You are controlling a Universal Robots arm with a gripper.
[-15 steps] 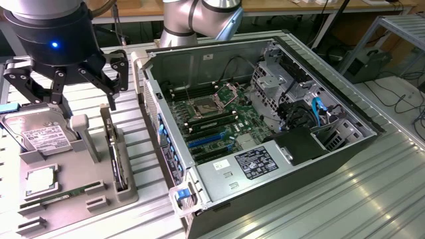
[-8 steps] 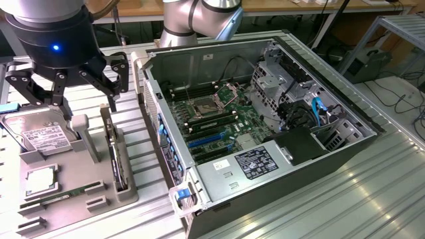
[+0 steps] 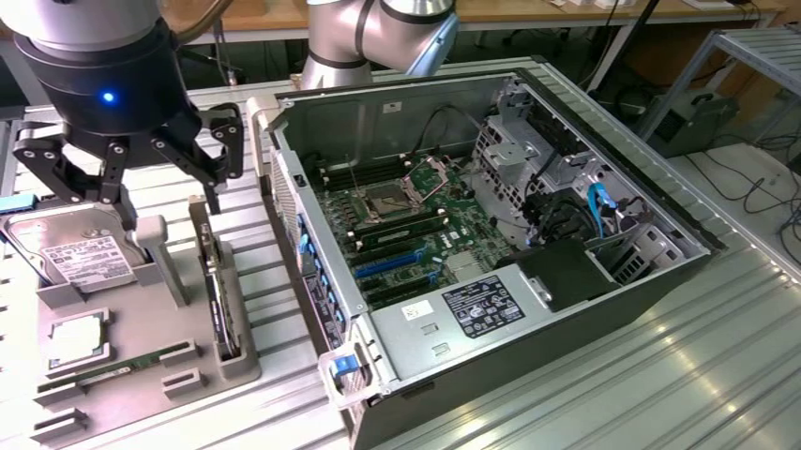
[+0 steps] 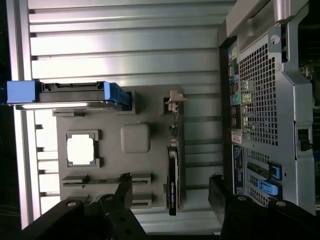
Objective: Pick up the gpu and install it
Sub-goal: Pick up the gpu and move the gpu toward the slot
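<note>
The gripper (image 3: 126, 202) is hanging over the gray tray (image 3: 238, 370) — fingers (image 4: 122, 192) apart, holding nothing. The gpu (image 3: 216, 281) is standing on edge along the tray's side nearest the computer case (image 3: 538, 309).

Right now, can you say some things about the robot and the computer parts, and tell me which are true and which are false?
1. The gripper is holding the gpu. False: it is open and empty, above the gray tray.
2. The gpu stands on its edge in a slot of the tray. True.
3. The computer case is open, with its inside showing. True.
4. The hard drive sits inside the case. False: it is in the tray, outside the case.
</note>
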